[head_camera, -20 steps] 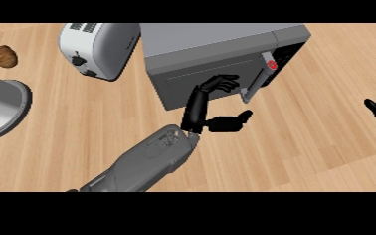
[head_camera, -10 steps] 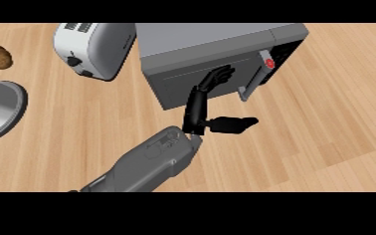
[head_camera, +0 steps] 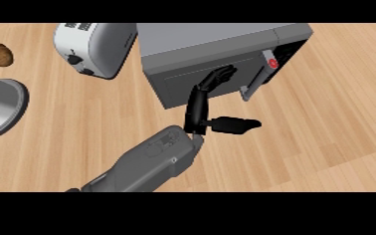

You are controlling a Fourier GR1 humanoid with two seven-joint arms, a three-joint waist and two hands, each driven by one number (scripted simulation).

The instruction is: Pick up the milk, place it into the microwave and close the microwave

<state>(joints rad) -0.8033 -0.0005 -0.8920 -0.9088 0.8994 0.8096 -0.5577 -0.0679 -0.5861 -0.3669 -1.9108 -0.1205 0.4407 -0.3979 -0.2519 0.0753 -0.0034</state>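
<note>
Since the earlier frames the microwave door (head_camera: pixel 202 82) has barely moved under the left hand (head_camera: pixel 198 104), whose fingers lie straight against the door panel with the thumb stuck out sideways over the tabletop (head_camera: pixel 308 119). No milk shows anywhere — presumably it is already inside, behind the door, though that cannot be confirmed. What seems left is the last push at the handle side; beyond, a toaster (head_camera: pixel 95 47) stands at the far left.
</note>
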